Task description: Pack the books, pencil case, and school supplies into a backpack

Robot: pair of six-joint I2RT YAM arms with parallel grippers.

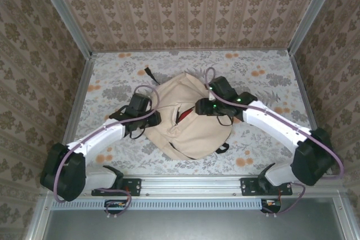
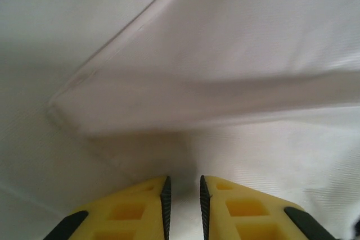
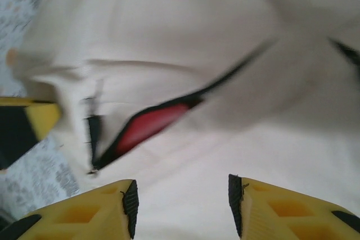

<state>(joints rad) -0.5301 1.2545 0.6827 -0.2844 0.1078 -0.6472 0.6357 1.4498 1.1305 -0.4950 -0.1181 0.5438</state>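
Observation:
The beige backpack (image 1: 191, 125) lies flat in the middle of the table. Its dark zip opening (image 3: 169, 105) gapes a little, and something red (image 3: 147, 126) shows inside it. My left gripper (image 1: 147, 118) is pressed against the backpack's left edge. In the left wrist view its jaws (image 2: 183, 179) stand a narrow gap apart, with pale backpack fabric (image 2: 225, 54) in and beyond the gap. My right gripper (image 1: 201, 108) hovers over the bag's upper middle, just right of the opening. It (image 3: 183, 188) is half open above bare fabric (image 3: 253, 133). No books are visible.
The table wears a floral cloth (image 1: 264, 77) and is boxed in by patterned walls on three sides. A loose black strap end of the backpack points to the far left, and a dark loop sticks out near its lower right. A metal rail (image 1: 191, 182) runs along the near edge.

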